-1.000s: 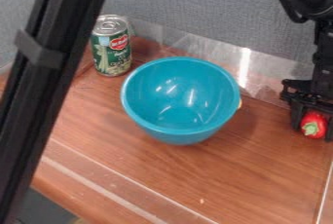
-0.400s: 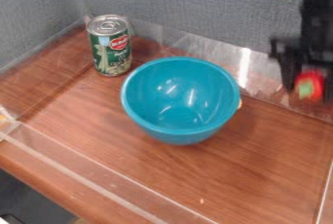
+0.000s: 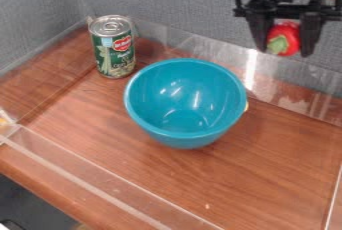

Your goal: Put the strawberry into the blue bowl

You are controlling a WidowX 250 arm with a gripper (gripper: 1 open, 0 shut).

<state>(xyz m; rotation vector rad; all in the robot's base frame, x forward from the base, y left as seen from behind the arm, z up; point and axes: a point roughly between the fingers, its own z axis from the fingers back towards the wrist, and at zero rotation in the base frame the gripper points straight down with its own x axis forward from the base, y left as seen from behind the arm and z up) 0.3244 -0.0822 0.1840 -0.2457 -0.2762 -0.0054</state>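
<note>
The strawberry (image 3: 279, 40) is small and red with a green top. It hangs in the air at the upper right, pinched between the black fingers of my gripper (image 3: 281, 42), which is shut on it and points downward. The blue bowl (image 3: 186, 101) is large, round and glossy teal. It stands in the middle of the wooden table, below and to the left of the held strawberry, and nothing lies inside it.
A green-labelled tin can (image 3: 114, 47) stands upright behind the bowl at the left. A grey fabric wall (image 3: 174, 4) runs along the back. Clear plastic edging (image 3: 94, 164) borders the brown wooden table (image 3: 267, 174).
My gripper has lifted the strawberry from the table at the right and carried it up and leftward. The dark arm part that crossed the left of the view is gone.
</note>
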